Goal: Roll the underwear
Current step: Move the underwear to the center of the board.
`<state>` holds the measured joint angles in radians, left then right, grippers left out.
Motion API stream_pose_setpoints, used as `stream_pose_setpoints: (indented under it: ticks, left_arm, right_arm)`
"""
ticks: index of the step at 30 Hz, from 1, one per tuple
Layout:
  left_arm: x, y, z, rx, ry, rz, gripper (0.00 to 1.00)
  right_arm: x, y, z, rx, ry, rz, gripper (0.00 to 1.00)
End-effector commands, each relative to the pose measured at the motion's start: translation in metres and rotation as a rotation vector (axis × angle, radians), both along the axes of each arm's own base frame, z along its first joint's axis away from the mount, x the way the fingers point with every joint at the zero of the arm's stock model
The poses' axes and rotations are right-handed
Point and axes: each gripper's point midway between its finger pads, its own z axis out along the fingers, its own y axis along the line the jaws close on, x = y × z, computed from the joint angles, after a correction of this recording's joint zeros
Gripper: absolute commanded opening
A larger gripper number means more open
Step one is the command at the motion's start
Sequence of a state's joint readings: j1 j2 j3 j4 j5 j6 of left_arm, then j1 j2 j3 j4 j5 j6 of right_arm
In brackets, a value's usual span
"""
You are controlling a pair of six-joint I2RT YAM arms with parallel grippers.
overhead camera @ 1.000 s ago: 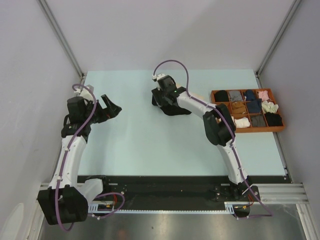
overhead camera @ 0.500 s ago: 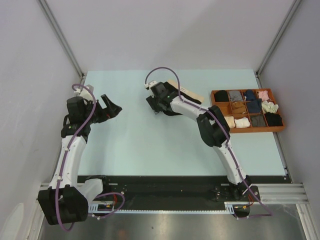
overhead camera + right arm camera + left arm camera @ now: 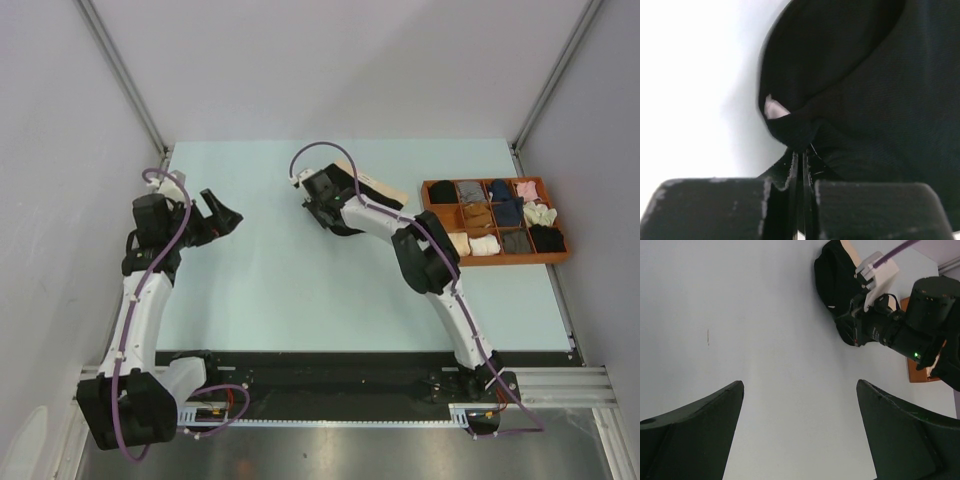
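Underwear (image 3: 831, 280), the black pair, lies at the far middle of the surface (image 3: 300, 290), its pale waistband on the far side. Off to the left, my left claw (image 3: 800, 385) hangs spread wide above the surface, holding nothing. At centre, the right claw (image 3: 802, 155) is pressed together on a fold at the black fabric's edge. I judge this the opening grasp; next I should turn that edge over toward the waistband. The compartment tray (image 3: 520, 260) sits at right.
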<state>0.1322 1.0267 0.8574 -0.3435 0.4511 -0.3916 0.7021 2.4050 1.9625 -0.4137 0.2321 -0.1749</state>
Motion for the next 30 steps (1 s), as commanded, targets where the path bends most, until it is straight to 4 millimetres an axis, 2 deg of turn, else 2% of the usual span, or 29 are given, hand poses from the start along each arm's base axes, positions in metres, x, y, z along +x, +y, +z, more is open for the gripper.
stream_pose_setpoints:
  ticks: [1,2,3,5,6,7,8,9,10,13,14,15,17,18,21,22,23,24,27,28,30]
  left_arm:
    - [0.001,0.008,-0.005,0.006,0.016,0.041,1.0]
    - [0.003,0.012,-0.01,0.018,0.032,0.065,1.0]
    - [0.002,0.013,-0.011,0.022,0.04,0.071,1.0]
    - [0.0,0.016,-0.018,0.027,0.067,0.09,1.0]
    - [-0.002,0.015,-0.023,0.028,0.081,0.096,1.0]
    - [-0.004,0.014,-0.026,0.021,0.095,0.099,1.0]
    - [-0.005,0.012,-0.029,0.02,0.101,0.099,1.0]
    - [-0.009,0.006,-0.033,0.022,0.113,0.089,1.0]
    - [-0.011,0.002,-0.036,0.019,0.122,0.089,1.0]
    - [-0.019,-0.01,-0.044,0.026,0.146,0.082,1.0]
    - [-0.021,-0.012,-0.047,0.023,0.154,0.088,1.0]
    - [-0.027,-0.021,-0.055,0.018,0.174,0.062,1.0]
    - [-0.03,-0.024,-0.064,-0.001,0.193,0.081,1.0]
    - [-0.034,-0.028,-0.078,-0.002,0.22,0.08,1.0]
    - [-0.037,-0.04,-0.101,-0.012,0.271,0.075,0.98]
    - [-0.034,-0.043,-0.105,-0.005,0.265,0.082,0.98]
    - [-0.033,-0.042,-0.118,0.025,0.296,0.093,0.97]
    - [-0.034,-0.051,-0.123,0.039,0.305,0.068,0.97]
    - [-0.033,-0.06,-0.142,0.067,0.347,0.051,0.93]
    - [-0.033,-0.06,-0.146,0.077,0.352,0.053,0.92]
    - [-0.029,-0.057,-0.156,0.112,0.367,0.076,0.89]
  right_arm:
    - [-0.042,0.007,0.032,-0.015,-0.006,0.087,0.0]
    - [-0.053,0.006,0.033,-0.016,0.002,0.096,0.0]
    - [-0.074,-0.001,0.034,-0.029,0.02,0.115,0.0]
    - [-0.107,0.009,0.035,-0.022,0.03,0.167,0.0]
    - [-0.123,0.009,0.044,-0.01,0.03,0.18,0.0]
    - [-0.151,0.012,0.032,-0.036,0.068,0.214,0.0]
    - [-0.165,0.013,0.029,-0.044,0.088,0.222,0.0]
    - [-0.183,0.011,0.024,-0.058,0.128,0.213,0.0]
    - [-0.212,0.018,0.021,-0.076,0.143,0.255,0.0]
    - [-0.256,0.027,0.017,-0.087,0.169,0.275,0.0]
    - [-0.278,0.034,0.018,-0.085,0.176,0.309,0.0]
    - [-0.291,0.035,0.019,-0.093,0.187,0.324,0.0]
    - [-0.315,0.039,0.025,-0.091,0.198,0.351,0.0]
    - [-0.322,0.035,0.027,-0.108,0.208,0.356,0.0]
    - [-0.341,0.026,0.033,-0.13,0.222,0.373,0.03]
    - [-0.343,0.022,0.033,-0.136,0.227,0.374,0.06]
    - [-0.346,0.019,0.033,-0.136,0.236,0.375,0.07]
    - [-0.346,0.009,0.03,-0.154,0.24,0.367,0.09]
    - [-0.34,-0.009,0.03,-0.179,0.245,0.356,0.31]
    - [-0.339,-0.012,0.032,-0.178,0.247,0.359,0.45]
    - [-0.343,-0.014,0.045,-0.153,0.262,0.392,0.54]
